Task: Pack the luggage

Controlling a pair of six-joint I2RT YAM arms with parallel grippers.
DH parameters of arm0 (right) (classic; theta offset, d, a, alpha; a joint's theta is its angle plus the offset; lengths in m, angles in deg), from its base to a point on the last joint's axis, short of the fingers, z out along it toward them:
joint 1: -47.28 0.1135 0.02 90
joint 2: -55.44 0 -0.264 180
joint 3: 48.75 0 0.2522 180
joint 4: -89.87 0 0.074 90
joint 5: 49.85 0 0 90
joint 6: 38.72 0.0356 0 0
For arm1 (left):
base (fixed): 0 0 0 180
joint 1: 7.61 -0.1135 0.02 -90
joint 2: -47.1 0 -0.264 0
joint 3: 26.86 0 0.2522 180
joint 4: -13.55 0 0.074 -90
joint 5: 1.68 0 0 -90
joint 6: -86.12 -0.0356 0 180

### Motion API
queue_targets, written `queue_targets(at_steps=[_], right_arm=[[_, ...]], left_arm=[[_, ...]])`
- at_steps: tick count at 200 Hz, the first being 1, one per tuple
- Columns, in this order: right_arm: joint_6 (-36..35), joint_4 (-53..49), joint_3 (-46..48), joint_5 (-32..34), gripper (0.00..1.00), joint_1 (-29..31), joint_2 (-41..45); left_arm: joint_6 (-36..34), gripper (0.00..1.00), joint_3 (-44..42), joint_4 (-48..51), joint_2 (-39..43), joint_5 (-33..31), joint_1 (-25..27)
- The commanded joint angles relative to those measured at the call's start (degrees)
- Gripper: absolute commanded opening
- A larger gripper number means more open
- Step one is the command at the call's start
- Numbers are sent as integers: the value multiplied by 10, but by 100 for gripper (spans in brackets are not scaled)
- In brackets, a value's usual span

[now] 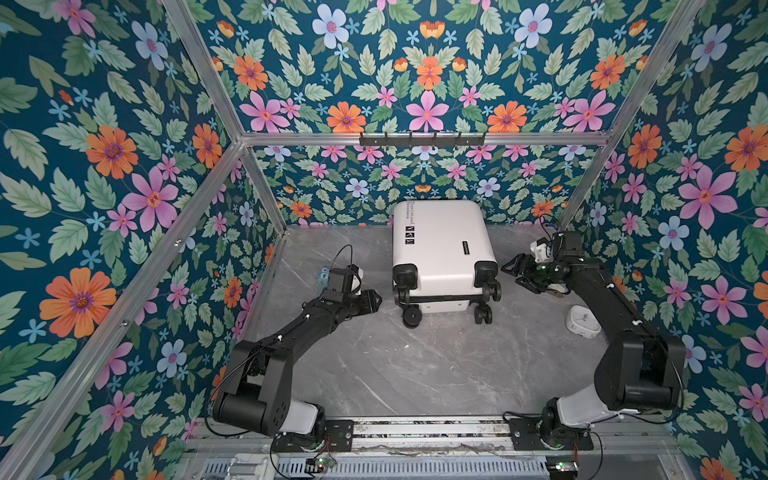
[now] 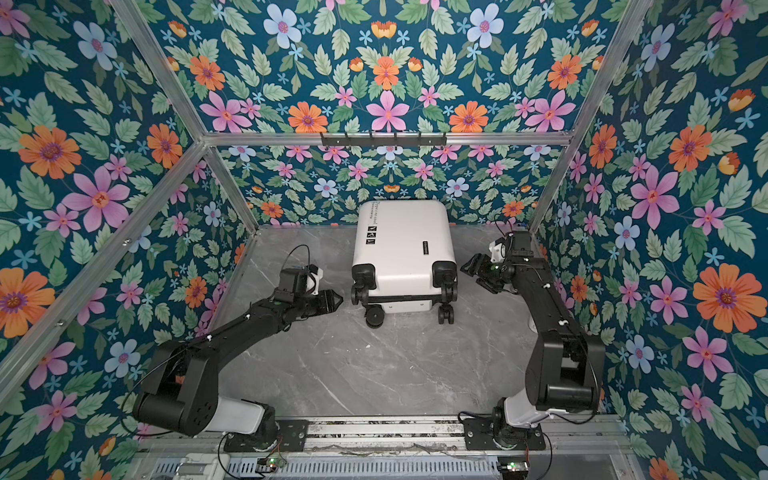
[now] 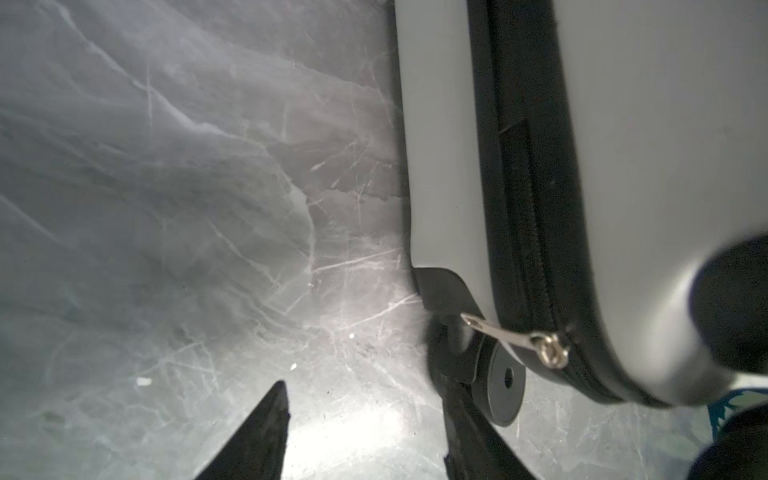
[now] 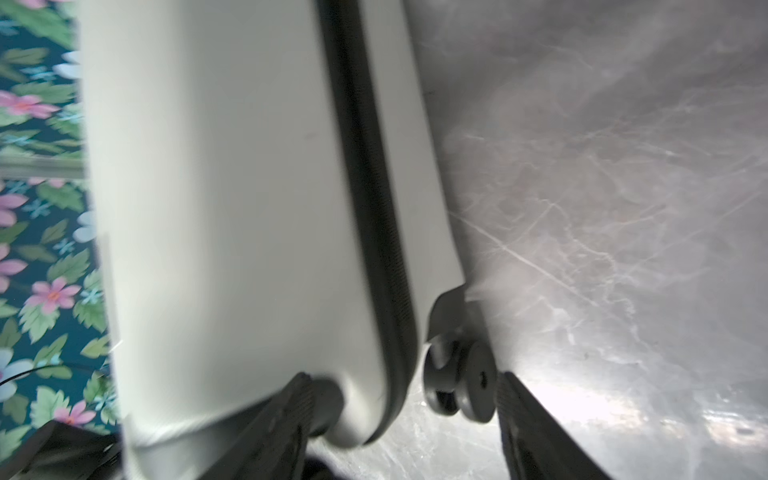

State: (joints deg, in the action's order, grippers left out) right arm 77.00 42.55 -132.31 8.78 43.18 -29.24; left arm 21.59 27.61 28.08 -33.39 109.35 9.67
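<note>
Because the luggage (image 1: 442, 245) looks stiff and slick, take its zipper pull (image 3: 498, 331); left pincer (image 1: 376, 298) and right pincer (image 1: 514, 274) gape empty.

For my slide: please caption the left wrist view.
Open left gripper near a corner of the white suitcase, where the zipper pull lies beside a black wheel.

Black jointed arms (image 1: 291, 328), white shoulder shells (image 1: 300, 415)
</note>
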Motion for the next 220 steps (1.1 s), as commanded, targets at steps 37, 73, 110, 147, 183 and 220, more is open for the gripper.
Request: queue_targets(at_steps=[37, 73, 110, 147, 183, 220], right_arm=[[-42, -85, -12, 64, 71, 87, 93], [-37, -105, -18, 73, 74, 101, 128], [-36, -131, -29, 77, 90, 141, 134], [-20, -147, -57, 131, 90, 237, 121], [-1, -136, -82, 161, 90, 334, 91], [9, -126, -101, 156, 90, 354, 61]], left_arm=[[-13, 66, -135, -312, 74, -6, 47], [-65, 70, -147, -363, 61, -19, 64], [-75, 70, -160, -427, 14, -6, 64], [-76, 65, -140, -438, -18, -3, 64], [-91, 62, -118, -423, -14, 12, 67], [-154, 61, -64, -347, -21, 15, 94]])
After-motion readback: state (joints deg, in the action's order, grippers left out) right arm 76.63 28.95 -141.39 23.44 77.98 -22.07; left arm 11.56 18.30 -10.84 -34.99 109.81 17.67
